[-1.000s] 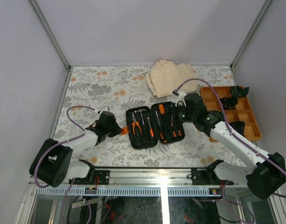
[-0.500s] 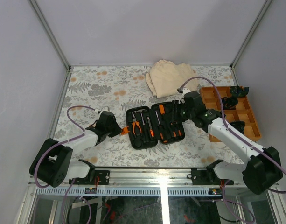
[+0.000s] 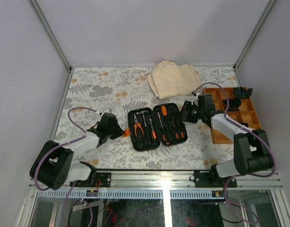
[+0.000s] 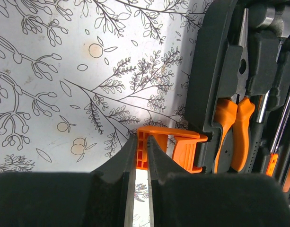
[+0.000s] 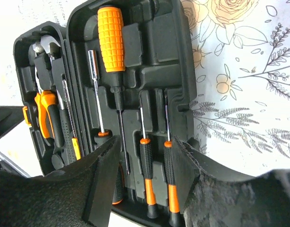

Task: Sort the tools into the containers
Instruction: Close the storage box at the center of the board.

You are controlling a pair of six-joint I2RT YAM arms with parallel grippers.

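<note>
The black tool case (image 3: 156, 126) lies open on the patterned table. Its slots hold orange-handled pliers (image 4: 232, 127), a fat orange-handled screwdriver (image 5: 110, 33) and two thin black-and-orange screwdrivers (image 5: 145, 165). My left gripper (image 4: 141, 151) is shut on the case's orange latch (image 4: 168, 146) at the case's left edge. My right gripper (image 5: 144, 179) stands open just off the case's right edge, its fingers (image 5: 100, 184) framing the two thin screwdrivers below with nothing between them. In the top view the right gripper (image 3: 184, 113) sits beside the case's right half.
A beige folded cloth (image 3: 174, 78) lies at the back, behind the case. An orange compartment tray (image 3: 239, 118) with a few black items stands at the right. Grey enclosure walls close the table on three sides.
My right gripper has opened, and its arm has drawn back to the right, off the case's right half. The left gripper and the case have not moved.
</note>
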